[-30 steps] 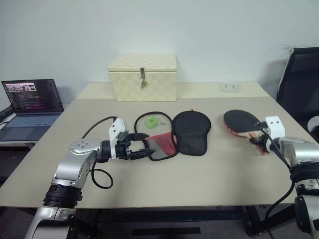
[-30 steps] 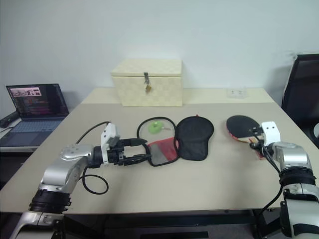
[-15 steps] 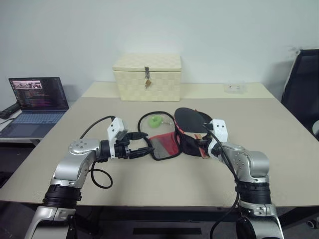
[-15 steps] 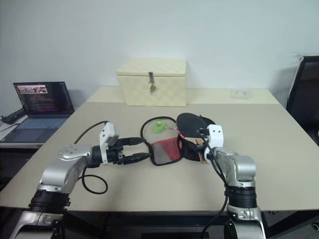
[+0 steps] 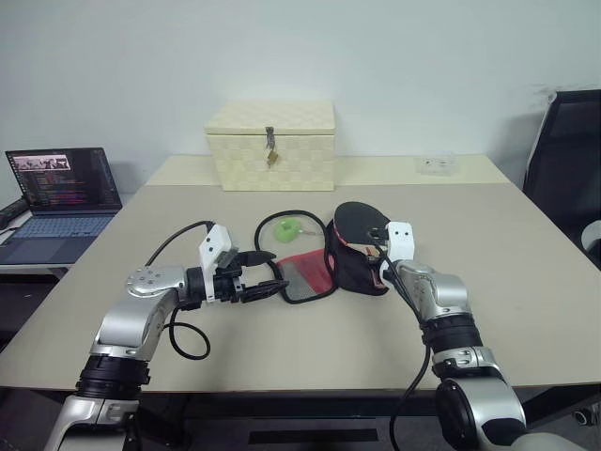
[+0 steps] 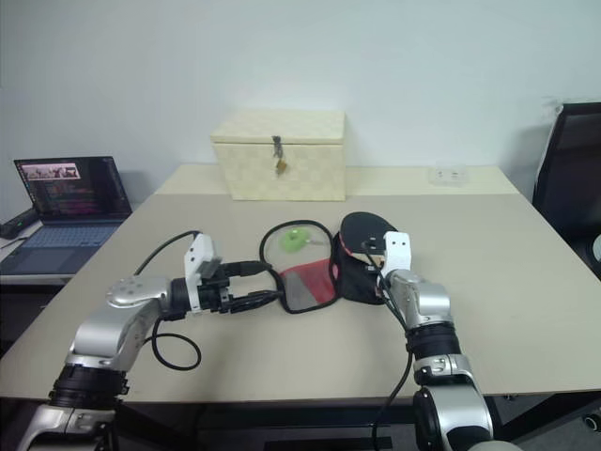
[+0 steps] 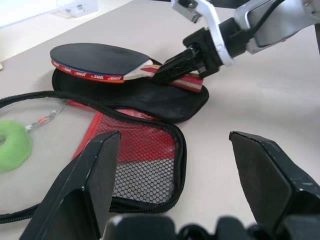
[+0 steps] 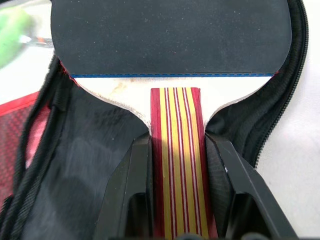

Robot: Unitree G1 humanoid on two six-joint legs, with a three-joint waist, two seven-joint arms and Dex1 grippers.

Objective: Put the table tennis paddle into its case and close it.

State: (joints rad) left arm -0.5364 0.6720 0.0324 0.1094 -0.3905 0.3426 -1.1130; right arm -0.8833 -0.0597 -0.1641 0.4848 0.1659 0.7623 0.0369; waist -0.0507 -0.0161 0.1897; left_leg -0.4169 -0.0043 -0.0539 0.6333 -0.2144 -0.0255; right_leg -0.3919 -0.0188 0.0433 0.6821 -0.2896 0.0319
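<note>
Black-rubbered paddle (image 7: 97, 59) with striped wooden handle hovers above open case (image 7: 150, 100).

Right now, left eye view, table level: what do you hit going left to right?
laptop → left gripper, open beside the case → open case → paddle, held over the case's black half → right gripper, shut on the paddle handle → black chair
</note>
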